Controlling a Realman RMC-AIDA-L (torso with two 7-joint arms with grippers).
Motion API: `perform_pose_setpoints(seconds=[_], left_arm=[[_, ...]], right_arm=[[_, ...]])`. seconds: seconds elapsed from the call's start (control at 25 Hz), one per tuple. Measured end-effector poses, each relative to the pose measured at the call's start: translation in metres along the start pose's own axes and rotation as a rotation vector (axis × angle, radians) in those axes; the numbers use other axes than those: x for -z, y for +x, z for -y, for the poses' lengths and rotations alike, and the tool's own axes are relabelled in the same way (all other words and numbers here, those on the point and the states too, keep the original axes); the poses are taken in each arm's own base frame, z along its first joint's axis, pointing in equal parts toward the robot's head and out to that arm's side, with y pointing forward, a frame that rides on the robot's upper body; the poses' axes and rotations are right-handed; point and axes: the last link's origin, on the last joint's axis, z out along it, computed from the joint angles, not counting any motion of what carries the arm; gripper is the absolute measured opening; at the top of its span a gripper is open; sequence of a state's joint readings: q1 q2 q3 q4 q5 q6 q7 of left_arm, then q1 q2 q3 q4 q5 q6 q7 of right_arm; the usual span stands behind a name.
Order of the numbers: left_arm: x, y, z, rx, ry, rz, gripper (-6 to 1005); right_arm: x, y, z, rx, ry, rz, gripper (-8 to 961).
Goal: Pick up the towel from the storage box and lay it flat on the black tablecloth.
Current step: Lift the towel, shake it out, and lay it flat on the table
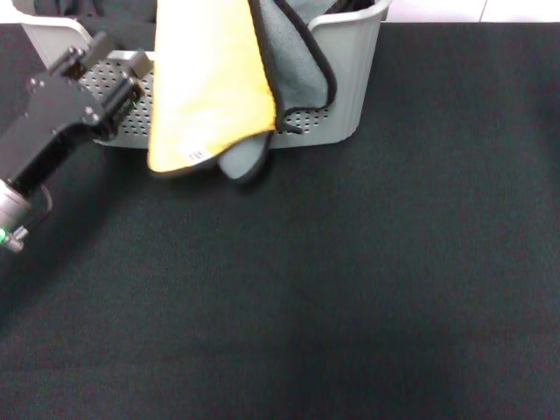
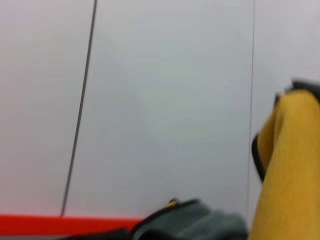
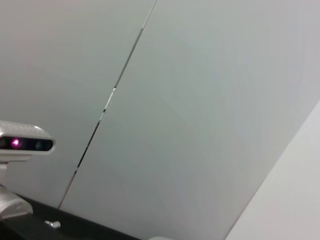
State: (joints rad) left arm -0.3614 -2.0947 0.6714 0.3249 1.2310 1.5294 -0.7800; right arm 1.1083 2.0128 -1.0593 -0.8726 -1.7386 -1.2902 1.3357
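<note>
At the far edge of the scene I see the towel [image 1: 210, 87] hanging in the air from my right gripper, in front of the storage box — yellow side out, grey-teal side folded beside it, lower end hanging free above the black tablecloth [image 1: 332, 289]. Box sits on the far left-centre of the cloth, which fills the rest of the head view. Just left of the towel is my left gripper [image 1: 109, 83], raised in the air at the box's near side, arm running off to the left edge; whether its claw is wide or narrow I cannot tell. Left wrist view catches the yellow fold [image 2: 287, 170] and some grey-teal fabric against a pale wall [image 2: 165, 100]. Right gripper is out of the head view — right wrist view shows only wall and a small camera unit [image 3: 25, 145].
</note>
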Motion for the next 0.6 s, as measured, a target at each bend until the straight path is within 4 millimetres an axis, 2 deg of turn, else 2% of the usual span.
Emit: perform_pose_setpoints(seconds=[0.2,0.32,0.48,0.6], left_arm=[[-0.004,0.023,-0.008,0.133,-0.122,-0.087,573],[-0.002,0.030,-0.015,0.191,-0.181,-0.125,574],[0.007,0.030,-0.021,0.229,-0.204,-0.140,569],[0.019,0.027,-0.025,0.264,-0.203,-0.140,564]], right_arm=[[0.012,0.008,-0.003,-0.032,0.007,0.017,26],[0.013,0.009,-0.005,-0.035,0.002,0.022,27],[0.011,0.002,-0.006,-0.005,0.000,0.056,27],[0.015,-0.013,-0.001,0.042,0.029,0.124,28]])
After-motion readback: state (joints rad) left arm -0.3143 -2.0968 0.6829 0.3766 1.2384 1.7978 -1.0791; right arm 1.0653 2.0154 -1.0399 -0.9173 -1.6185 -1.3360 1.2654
